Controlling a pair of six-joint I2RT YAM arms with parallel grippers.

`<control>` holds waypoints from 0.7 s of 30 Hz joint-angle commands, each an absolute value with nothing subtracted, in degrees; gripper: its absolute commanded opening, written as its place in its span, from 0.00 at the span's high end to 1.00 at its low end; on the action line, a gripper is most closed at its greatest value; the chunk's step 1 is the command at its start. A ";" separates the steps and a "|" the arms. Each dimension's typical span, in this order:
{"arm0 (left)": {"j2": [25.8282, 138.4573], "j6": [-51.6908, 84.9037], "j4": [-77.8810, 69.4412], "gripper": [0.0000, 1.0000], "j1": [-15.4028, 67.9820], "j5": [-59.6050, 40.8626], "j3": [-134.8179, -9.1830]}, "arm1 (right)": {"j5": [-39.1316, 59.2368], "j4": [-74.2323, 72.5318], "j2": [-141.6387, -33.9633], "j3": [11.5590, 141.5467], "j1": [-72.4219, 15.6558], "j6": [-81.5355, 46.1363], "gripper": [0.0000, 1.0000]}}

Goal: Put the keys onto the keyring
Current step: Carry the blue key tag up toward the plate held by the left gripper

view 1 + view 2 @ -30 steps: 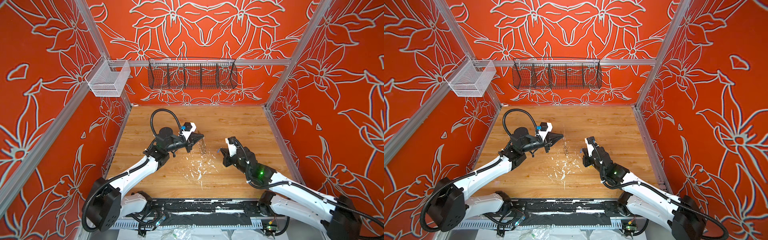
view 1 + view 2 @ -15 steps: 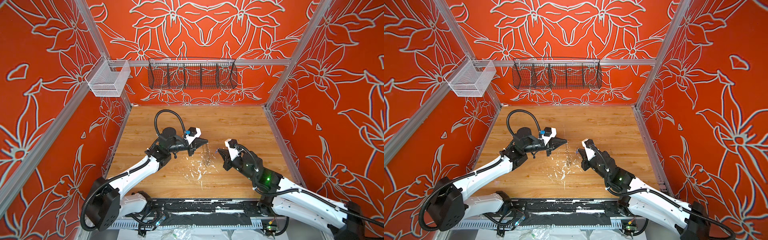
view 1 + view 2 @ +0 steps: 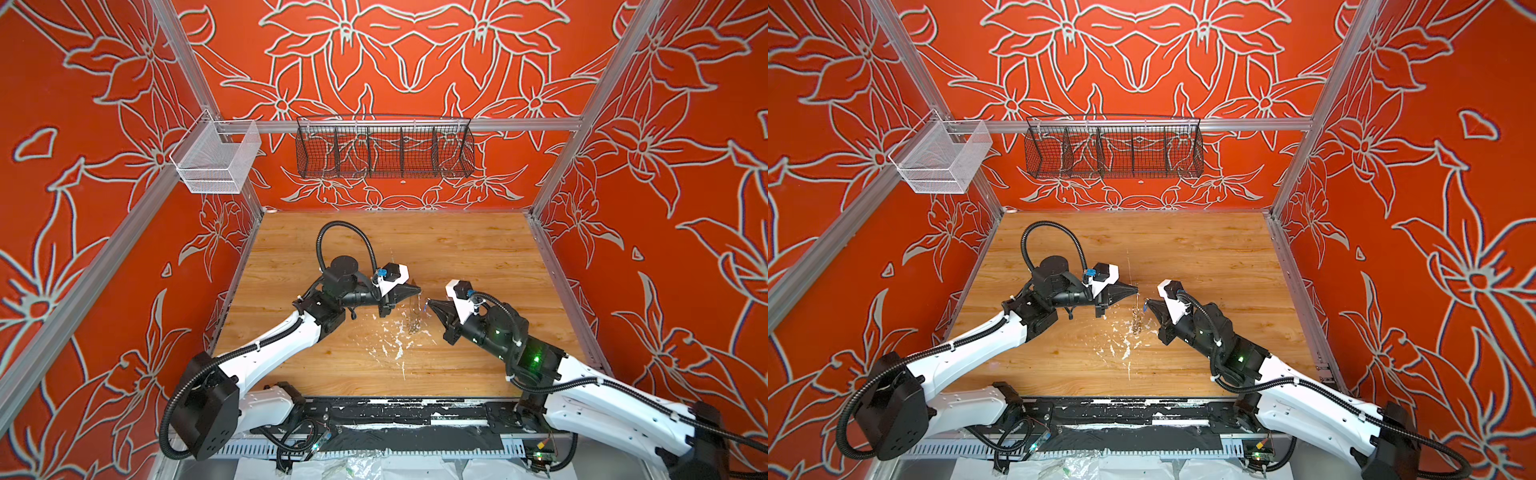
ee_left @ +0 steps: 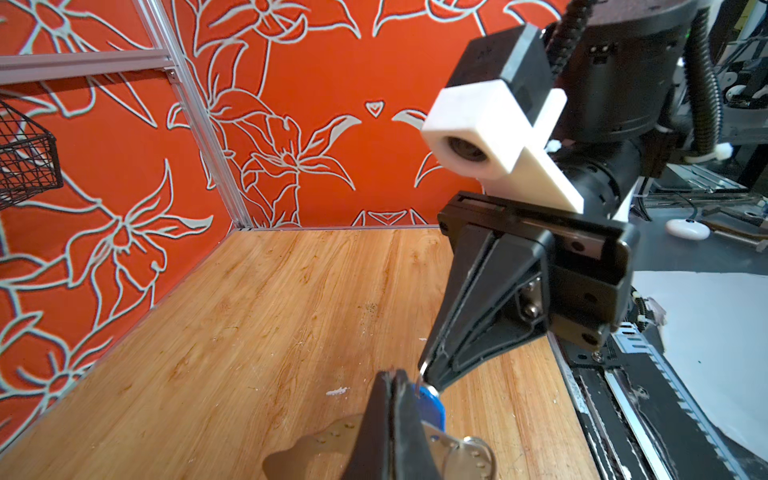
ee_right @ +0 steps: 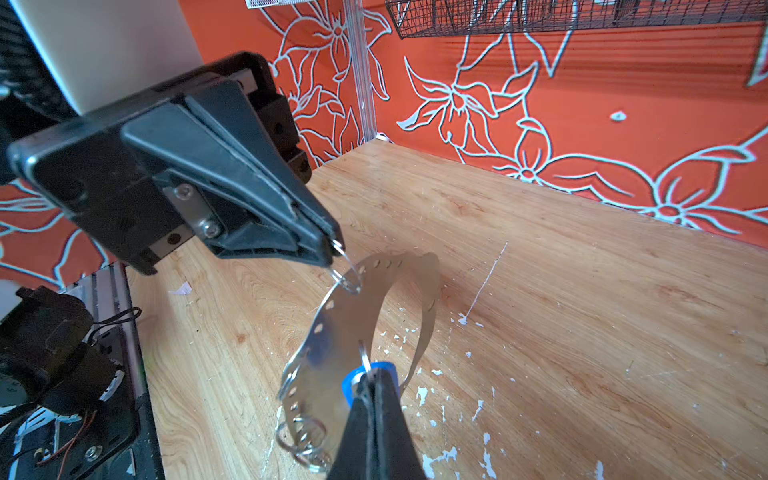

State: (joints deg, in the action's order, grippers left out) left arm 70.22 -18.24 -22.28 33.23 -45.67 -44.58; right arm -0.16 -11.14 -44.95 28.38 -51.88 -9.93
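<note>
The keyring (image 5: 353, 328) is a flat grey-brown ring with small split rings on its edge. It hangs above the wooden table from my left gripper (image 5: 334, 249), which is shut on one split ring (image 5: 347, 274). In both top views the keyring (image 3: 412, 321) (image 3: 1136, 322) dangles between the two arms. My right gripper (image 5: 374, 388) is shut on the blue-tagged key (image 5: 351, 380) by its small ring, right against the keyring's face. In the left wrist view my left gripper (image 4: 392, 376) is shut, and the blue tag (image 4: 434, 409) sits just beside its tip. In a top view the left gripper (image 3: 417, 289) and right gripper (image 3: 430, 302) nearly meet.
White flecks (image 3: 395, 345) scatter the wooden table (image 3: 478, 257) under the grippers. A black wire basket (image 3: 384, 147) hangs on the back wall and a white mesh basket (image 3: 216, 160) on the left wall. A black rail (image 3: 407, 415) runs along the table's front edge.
Both arms have closed in on each other over the middle of the table. The left gripper carried the keyring to the right and the right gripper brought the blue key to the left.
</note>
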 commanded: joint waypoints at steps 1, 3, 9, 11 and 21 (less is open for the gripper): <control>70.18 -21.14 -23.84 1.00 33.77 -46.67 -45.16 | 2.29 -15.44 -45.26 28.46 -52.21 -12.54 1.00; 70.00 -21.93 -24.23 1.00 33.88 -46.76 -44.79 | 1.77 -16.10 -45.26 28.30 -52.21 -14.36 1.00; 69.08 -23.47 -34.94 1.00 34.28 -43.82 -38.61 | 2.58 -16.93 -45.46 28.16 -52.17 -17.46 1.00; 68.91 -23.83 -38.29 1.00 34.47 -42.58 -36.65 | 3.14 -17.78 -45.53 27.73 -52.17 -18.01 1.00; 68.74 -25.84 -40.14 1.00 35.49 -39.53 -35.22 | 4.00 -20.64 -47.08 26.08 -52.17 -19.85 1.00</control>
